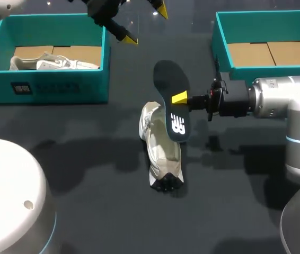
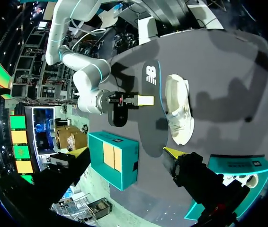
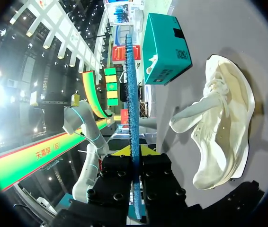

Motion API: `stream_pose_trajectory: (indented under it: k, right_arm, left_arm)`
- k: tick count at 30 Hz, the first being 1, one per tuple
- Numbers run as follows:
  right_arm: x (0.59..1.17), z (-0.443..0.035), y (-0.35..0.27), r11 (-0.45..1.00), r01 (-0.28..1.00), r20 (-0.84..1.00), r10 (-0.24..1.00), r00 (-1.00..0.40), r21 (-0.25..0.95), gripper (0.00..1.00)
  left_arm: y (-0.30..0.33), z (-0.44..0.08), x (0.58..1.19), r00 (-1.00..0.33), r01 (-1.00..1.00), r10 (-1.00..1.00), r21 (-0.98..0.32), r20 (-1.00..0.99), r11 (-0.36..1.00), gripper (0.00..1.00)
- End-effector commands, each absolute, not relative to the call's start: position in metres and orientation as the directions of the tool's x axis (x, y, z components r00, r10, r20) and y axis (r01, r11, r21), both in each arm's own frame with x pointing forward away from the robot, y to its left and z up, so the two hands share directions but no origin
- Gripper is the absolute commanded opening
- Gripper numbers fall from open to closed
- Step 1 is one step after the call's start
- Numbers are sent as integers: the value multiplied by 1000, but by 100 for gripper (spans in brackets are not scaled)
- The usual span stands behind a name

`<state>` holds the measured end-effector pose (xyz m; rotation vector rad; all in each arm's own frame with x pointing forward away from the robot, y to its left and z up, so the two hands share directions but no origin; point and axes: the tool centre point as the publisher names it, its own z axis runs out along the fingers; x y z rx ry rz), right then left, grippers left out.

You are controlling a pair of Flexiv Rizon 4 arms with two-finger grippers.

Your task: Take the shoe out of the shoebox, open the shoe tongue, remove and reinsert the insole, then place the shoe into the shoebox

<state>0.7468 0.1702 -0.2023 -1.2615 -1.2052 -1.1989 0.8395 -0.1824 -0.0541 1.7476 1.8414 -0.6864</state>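
Note:
A cream sneaker [image 1: 160,151] stands upright in the middle of the dark table, also seen in the right wrist view [image 3: 224,127] and the left wrist view [image 2: 179,108]. Just above it hangs a dark insole [image 1: 173,100] with a white logo. My right gripper [image 1: 179,98] is shut on the insole's edge. In the right wrist view the insole [image 3: 132,118] shows edge-on, blue, clamped in the right gripper [image 3: 135,151]. My left gripper [image 1: 146,24] hangs open and empty high over the table's far side, between the two boxes.
A teal shoebox [image 1: 46,87] at the far left holds a second white shoe [image 1: 54,64]. Another teal box [image 1: 221,42] at the far right shows only its cardboard floor. My right arm [image 1: 282,100] stretches in front of that box.

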Motion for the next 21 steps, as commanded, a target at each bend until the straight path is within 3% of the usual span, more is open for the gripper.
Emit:
stream_pose_trajectory:
  k: [1,11,21]
  right_arm:
    - [746,-203,171,-29,999,999,34,20,-19,0]
    - [746,-203,171,-29,999,999,34,20,-19,0]
    - [746,-203,171,-29,999,999,34,20,-19,0]
  left_arm:
    - [-196,-49,852,-33,999,940,-51,-339,16,100]
    - [-197,-53,846,42,997,991,-51,-124,-49,100]
    - [-202,-61,836,26,997,998,-75,-60,-31,100]
